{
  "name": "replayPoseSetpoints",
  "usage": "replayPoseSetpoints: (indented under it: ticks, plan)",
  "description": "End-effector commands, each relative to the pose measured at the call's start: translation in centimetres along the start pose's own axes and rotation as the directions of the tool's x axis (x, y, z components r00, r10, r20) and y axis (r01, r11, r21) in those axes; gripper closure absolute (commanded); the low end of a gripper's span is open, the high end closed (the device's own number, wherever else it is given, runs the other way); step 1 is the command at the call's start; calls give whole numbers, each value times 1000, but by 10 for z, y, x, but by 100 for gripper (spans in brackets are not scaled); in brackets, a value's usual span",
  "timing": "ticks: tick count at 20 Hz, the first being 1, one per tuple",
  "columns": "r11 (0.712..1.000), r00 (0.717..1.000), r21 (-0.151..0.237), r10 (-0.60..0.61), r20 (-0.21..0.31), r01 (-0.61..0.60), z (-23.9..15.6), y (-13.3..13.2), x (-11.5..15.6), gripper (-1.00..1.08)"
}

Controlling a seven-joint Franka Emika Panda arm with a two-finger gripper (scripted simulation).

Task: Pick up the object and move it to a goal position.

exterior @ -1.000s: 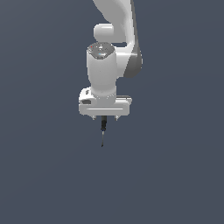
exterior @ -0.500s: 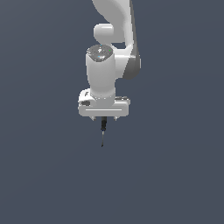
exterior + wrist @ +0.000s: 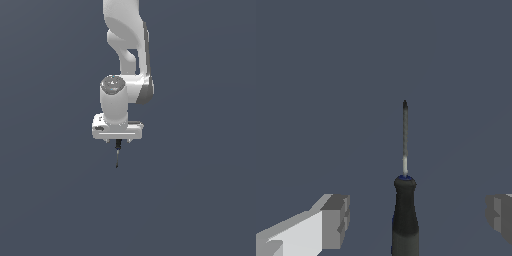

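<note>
Exterior view: white Panda arm point(image 3: 127, 45) comes down from the top of the frame. Its gripper point(image 3: 118, 142) points down over a plain dark grey ground point(image 3: 50, 200), with nothing else in sight. A screwdriver point(image 3: 117, 157) shows as a thin dark sliver directly under the white gripper body. From here I cannot tell whether it hangs or lies flat on the ground. Wrist view is clearer. One grey finger point(image 3: 333, 220) sits off to one side, then the screwdriver's dark handle point(image 3: 405, 215), then the other finger point(image 3: 500, 215) on the far side. Jaws spread wide, each finger well clear of the handle, nothing in the grasp. The handle lies roughly between the two fingers, somewhat nearer the first. The slim metal shaft point(image 3: 405, 140) runs away from the camera to a dark tip. Judged handling: rigid, light, not fragile, though most of the weight probably sits in the handle. The shaft looks far too narrow and smooth for the pads and would likely pivot or slip. Best hold is across the thick part of the handle, close to the collar where handle meets shaft, so the tool stays level when lifted. A round handle may roll as the pads close, so the grip should be centred and squeezed evenly.
</note>
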State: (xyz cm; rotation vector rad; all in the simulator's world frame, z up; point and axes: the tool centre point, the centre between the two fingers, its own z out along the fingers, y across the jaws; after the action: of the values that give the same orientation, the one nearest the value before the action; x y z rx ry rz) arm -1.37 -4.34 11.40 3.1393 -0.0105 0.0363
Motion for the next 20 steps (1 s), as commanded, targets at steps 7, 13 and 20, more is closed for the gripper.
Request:
replayPoseSetpoints:
  ticks: [7,13,20]
  plan:
    - [1000,1000,2,7,22,-7,45,6,-21,-92]
    - [1000,1000,2,7,24,-7,48,7,-22,-92]
    - [1000,1000,2,7,24,-7,74,7,-24,-92]
